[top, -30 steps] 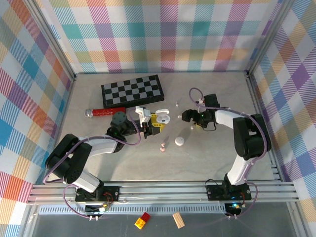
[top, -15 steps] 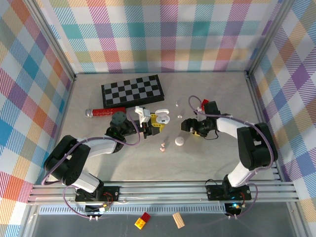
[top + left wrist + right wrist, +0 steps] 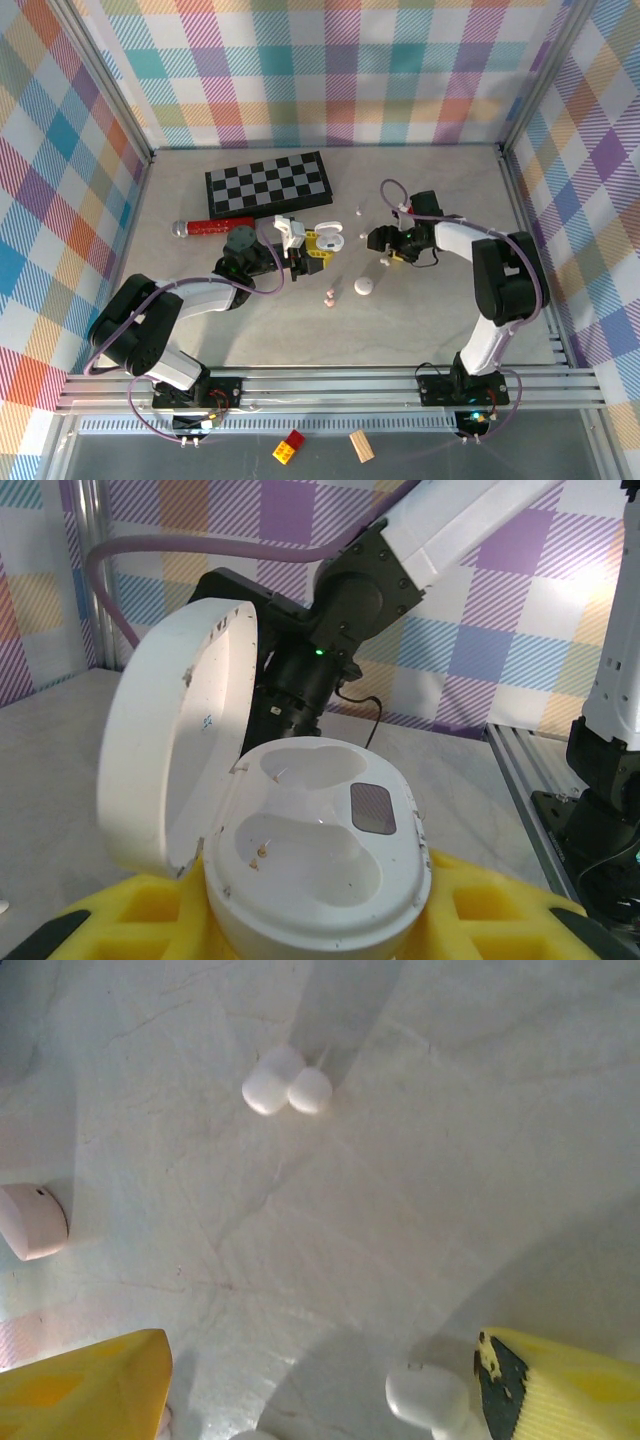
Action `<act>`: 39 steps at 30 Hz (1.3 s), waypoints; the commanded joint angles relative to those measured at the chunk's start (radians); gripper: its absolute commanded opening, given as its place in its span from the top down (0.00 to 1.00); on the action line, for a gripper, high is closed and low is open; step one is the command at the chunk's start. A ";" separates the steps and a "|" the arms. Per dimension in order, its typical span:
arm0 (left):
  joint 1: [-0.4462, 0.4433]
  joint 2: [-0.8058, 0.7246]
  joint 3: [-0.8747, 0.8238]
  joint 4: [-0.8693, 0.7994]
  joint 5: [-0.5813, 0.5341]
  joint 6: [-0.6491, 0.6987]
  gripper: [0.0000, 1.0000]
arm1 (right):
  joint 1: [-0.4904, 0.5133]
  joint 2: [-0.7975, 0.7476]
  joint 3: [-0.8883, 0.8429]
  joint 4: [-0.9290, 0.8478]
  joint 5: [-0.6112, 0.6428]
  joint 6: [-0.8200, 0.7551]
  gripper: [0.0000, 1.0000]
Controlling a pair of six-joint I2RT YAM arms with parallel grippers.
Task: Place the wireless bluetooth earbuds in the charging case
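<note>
With the left end effector clamped on the open, empty case, the right end effector hangs spread over a white earbud on the table, so pickup probably comes next: centre, then close.

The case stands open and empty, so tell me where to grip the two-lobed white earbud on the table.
Probably from straight above, the right pincer closing on the two long sides of the earbud: it lies flat on the table with bare room all around.
</note>
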 commanded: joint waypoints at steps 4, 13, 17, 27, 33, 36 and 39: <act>0.008 -0.006 0.013 0.027 0.028 0.016 0.63 | -0.009 0.018 -0.014 0.011 -0.051 -0.025 0.22; 0.008 -0.015 0.017 0.014 0.031 0.016 0.63 | -0.006 -0.089 -0.128 0.039 -0.133 0.003 0.25; 0.008 -0.018 0.008 0.024 0.032 0.020 0.63 | 0.005 -0.155 -0.192 0.060 -0.143 0.014 0.25; 0.008 -0.024 0.007 0.023 0.040 0.020 0.63 | -0.027 -0.163 -0.151 0.058 -0.027 0.030 0.25; 0.008 -0.029 0.002 0.020 0.043 0.021 0.63 | -0.055 -0.047 -0.065 0.074 -0.099 0.001 0.32; 0.008 -0.029 0.002 0.017 0.043 0.021 0.63 | -0.055 -0.007 -0.043 0.057 -0.122 -0.013 0.33; 0.008 -0.029 0.006 0.012 0.044 0.024 0.63 | -0.055 0.008 -0.054 0.061 -0.142 -0.022 0.35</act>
